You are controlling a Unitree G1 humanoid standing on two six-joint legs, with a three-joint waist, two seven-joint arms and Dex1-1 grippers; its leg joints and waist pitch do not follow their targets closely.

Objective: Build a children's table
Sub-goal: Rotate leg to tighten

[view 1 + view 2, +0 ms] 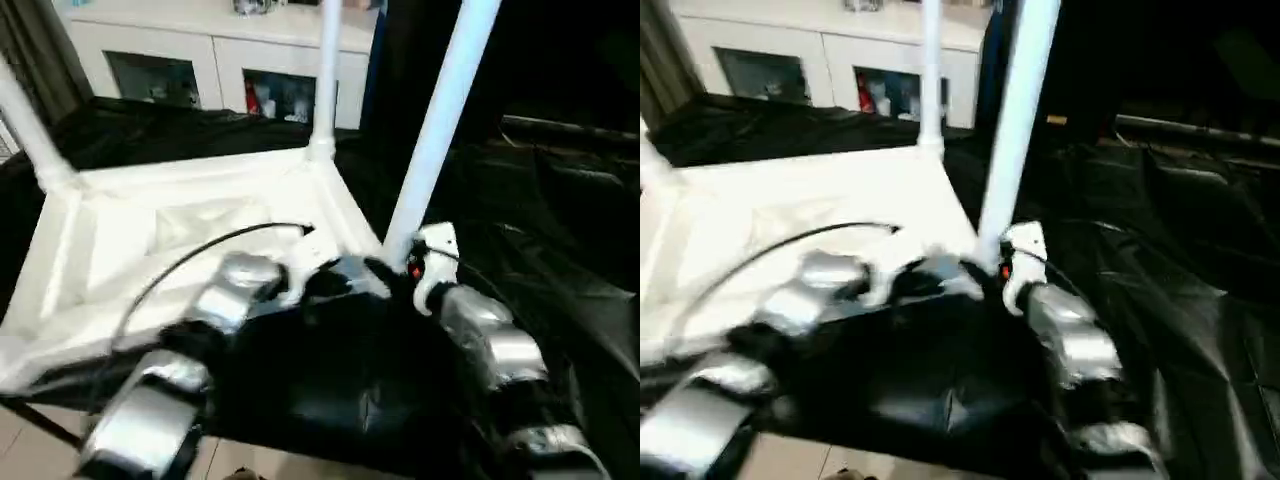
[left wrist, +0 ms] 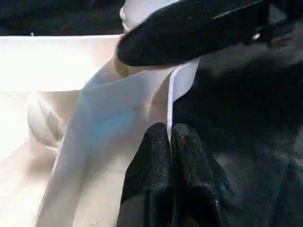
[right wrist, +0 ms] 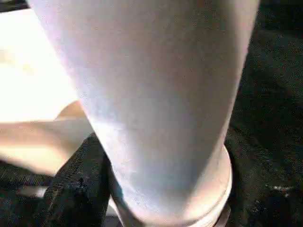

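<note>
**Fig.: Table top inverted, 3 legs standing**

White table top (image 1: pixel 150 240) lies underside up on black sheet (image 1: pixel 560 250). 3 legs rise from corner sockets: near leg (image 1: pixel 440 120), far leg (image 1: pixel 327 70), left leg (image 1: pixel 25 130). Left gripper (image 2: pixel 170 137) has fingers pressed together on the top's thin rim near the near-leg corner. Right gripper (image 1: pixel 420 265) sits at the near leg's base, apparently clasping it; fingers are partly spread. White cabinet (image 1: pixel 215 50) behind.

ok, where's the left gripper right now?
In the left wrist view the left gripper is pinching the table top's thin edge, near the corner where the nearest leg stands, close beside the right gripper.
</note>
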